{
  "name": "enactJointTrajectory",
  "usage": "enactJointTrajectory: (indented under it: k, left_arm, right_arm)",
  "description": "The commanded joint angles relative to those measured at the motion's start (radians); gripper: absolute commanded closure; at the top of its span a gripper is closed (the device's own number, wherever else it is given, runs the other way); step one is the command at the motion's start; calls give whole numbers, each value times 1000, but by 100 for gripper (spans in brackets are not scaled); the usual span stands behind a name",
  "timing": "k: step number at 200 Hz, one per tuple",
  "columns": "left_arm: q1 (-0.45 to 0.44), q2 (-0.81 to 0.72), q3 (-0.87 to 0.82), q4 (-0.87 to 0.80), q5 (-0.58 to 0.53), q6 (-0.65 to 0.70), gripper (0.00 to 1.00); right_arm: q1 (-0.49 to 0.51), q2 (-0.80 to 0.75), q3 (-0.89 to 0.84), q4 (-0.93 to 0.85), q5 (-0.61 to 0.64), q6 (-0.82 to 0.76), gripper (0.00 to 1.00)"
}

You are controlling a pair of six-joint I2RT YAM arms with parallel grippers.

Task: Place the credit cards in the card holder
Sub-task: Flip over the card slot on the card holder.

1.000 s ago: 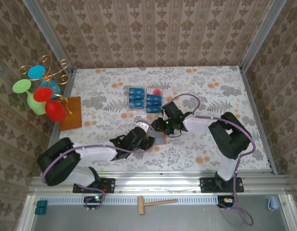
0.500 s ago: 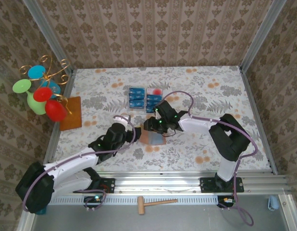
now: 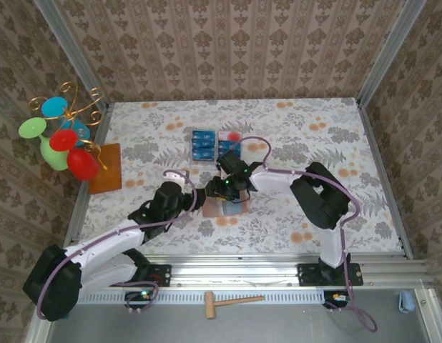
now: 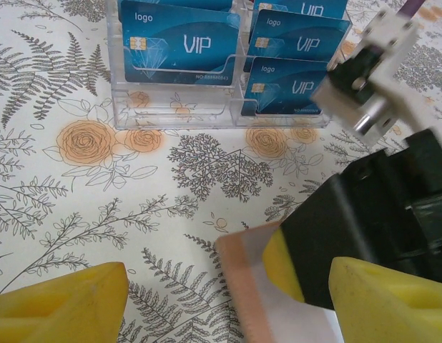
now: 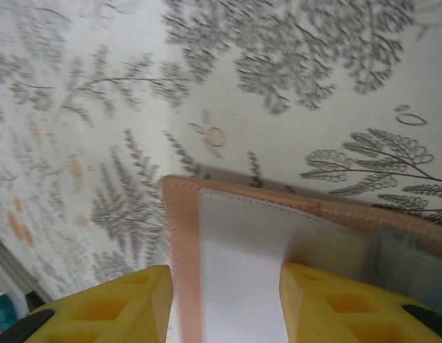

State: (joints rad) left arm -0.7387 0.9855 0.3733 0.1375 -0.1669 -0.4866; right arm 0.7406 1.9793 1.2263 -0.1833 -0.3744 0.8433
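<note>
The card holder (image 3: 227,209) lies open on the floral table at mid-front, reddish-brown rim around a pale lining (image 4: 242,286) (image 5: 184,236). My right gripper (image 3: 217,188) (image 5: 224,307) reaches over its left part; its yellow fingers (image 4: 289,261) stand on either side of the pale inner flap and hold it. My left gripper (image 3: 197,198) (image 4: 228,307) is open, with the holder's corner and the right gripper's finger between its yellow fingers. Several blue credit cards (image 3: 204,146) (image 4: 182,43) stand in a clear tray (image 3: 215,163) (image 4: 178,114) just beyond.
An orange-brown mat (image 3: 106,168) lies at the left edge beside a green vase with coloured ornaments (image 3: 58,139). A wooden hammer (image 3: 232,303) lies outside the table in front. Patterned walls enclose the table.
My right gripper has moved left across the card holder. My left arm has stretched out, its gripper drawing back to the left of the holder.
</note>
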Motion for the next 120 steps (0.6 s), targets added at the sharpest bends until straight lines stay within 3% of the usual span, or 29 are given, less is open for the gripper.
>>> enactJointTrajectory:
  k: [1,120]
  left_arm:
    - [5,-19,-16,-27,27,-13,24]
    - [-33,146,-18,48,44,-9,25]
  right_arm:
    - [6,21,21,-28,1,24,56]
    - [-27,-107,2,-25,42,36,56]
